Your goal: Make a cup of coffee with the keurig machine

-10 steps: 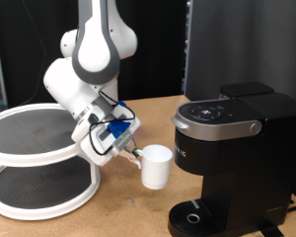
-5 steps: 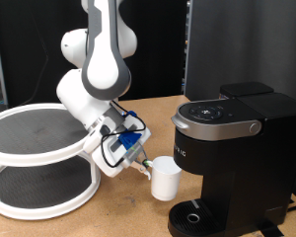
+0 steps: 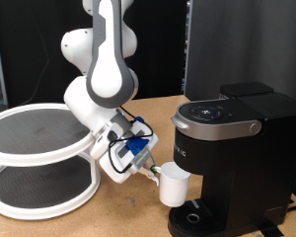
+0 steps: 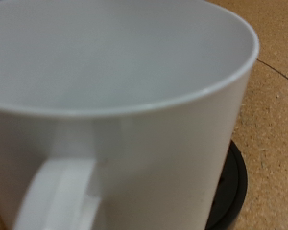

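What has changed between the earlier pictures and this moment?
The gripper, holding the white mug by its handle, moved toward the exterior view's right and lower, bringing the mug next to the Keurig machine, just above its round drip tray. The machine and the two-tier round shelf did not move.

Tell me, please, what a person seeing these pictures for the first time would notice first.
First, the white cup, carried by its handle by the tool at the end of the white arm, hanging beside the black coffee machine and just above its round drip tray at the exterior view's bottom. In the wrist view the cup fills almost the whole picture. A round two-level stand sits at the exterior view's left.
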Tool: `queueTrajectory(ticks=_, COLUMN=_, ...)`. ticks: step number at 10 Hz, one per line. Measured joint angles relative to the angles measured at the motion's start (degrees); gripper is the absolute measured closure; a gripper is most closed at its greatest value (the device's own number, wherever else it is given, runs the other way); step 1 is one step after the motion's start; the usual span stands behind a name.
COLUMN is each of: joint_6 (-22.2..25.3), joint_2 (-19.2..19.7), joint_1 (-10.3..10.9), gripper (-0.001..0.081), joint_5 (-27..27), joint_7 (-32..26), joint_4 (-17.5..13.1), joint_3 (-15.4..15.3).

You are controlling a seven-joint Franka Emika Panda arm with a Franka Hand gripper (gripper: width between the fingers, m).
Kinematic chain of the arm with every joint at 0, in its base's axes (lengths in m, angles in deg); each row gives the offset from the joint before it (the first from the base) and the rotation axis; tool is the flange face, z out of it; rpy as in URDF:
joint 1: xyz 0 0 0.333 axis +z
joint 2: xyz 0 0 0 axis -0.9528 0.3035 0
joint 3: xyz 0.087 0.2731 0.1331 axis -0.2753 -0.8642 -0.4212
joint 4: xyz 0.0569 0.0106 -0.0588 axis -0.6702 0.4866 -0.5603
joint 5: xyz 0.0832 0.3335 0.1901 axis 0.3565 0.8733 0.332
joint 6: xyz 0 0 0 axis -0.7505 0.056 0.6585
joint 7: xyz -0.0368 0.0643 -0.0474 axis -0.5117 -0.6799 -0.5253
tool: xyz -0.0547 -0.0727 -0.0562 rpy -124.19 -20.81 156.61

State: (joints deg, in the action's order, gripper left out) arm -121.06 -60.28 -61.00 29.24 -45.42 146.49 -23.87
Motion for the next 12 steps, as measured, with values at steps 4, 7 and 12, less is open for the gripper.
queueTrajectory(ticks=4, joint_6=0.3, joint_2=0.3, joint_1=0.0, gripper=0.0730, joint_5=2.1, joint_7=0.4, joint_4=-2.6, joint_3=-1.8)
queueTrajectory(ticks=7, joint_6=0.2, joint_2=2.4, joint_1=0.0, gripper=0.0730, joint_5=3.3, joint_7=0.8, joint_4=-5.4, joint_3=-2.6)
queueTrajectory(ticks=12, joint_6=-0.1, joint_2=5.1, joint_1=0.0, gripper=0.0730, joint_5=3.5, joint_7=1.2, joint_4=-7.8, joint_3=-3.2)
